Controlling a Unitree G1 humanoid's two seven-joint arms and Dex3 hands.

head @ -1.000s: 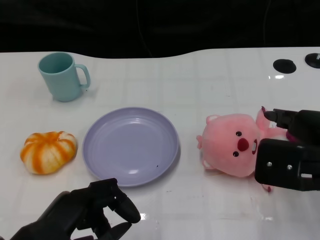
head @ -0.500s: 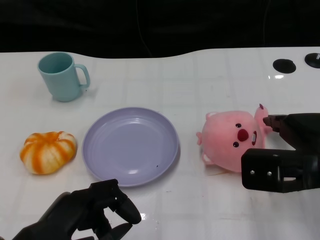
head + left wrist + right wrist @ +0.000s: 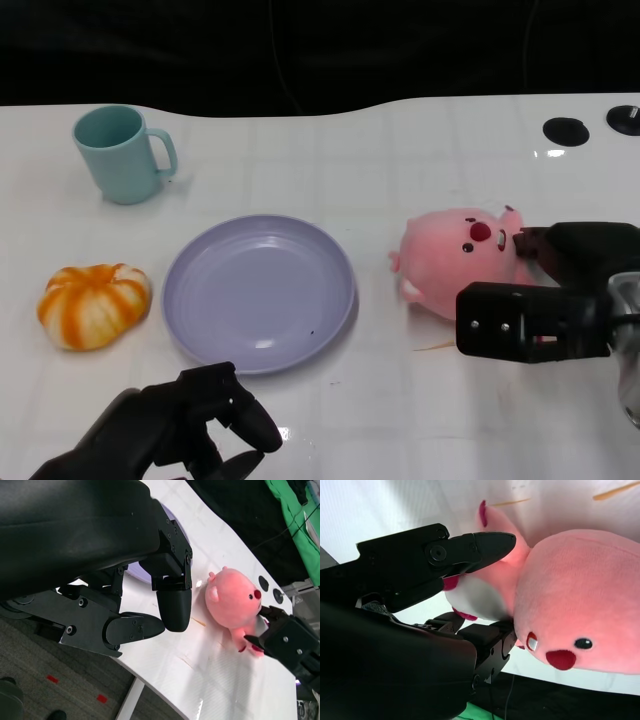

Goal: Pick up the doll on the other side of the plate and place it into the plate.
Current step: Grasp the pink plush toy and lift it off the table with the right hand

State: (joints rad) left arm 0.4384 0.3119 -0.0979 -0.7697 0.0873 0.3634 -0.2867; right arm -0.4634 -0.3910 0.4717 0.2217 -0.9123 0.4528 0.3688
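Observation:
The pink plush doll lies to the right of the lavender plate, its face turned up and away. My right hand is open around its body from the right, with fingers on both sides of the doll in the right wrist view. Whether the doll is off the table I cannot tell. The plate holds nothing. My left hand sits at the near edge in front of the plate, its fingers curled in on nothing. The left wrist view shows the doll and my right hand beyond the left hand's fingers.
A teal mug stands at the back left. An orange pumpkin toy lies left of the plate. Two black round holes sit at the far right of the white table. A thin yellowish sliver lies near the doll.
My right hand has moved left toward the doll, and the doll has turned so its face points up and back. The left hand has stayed put.

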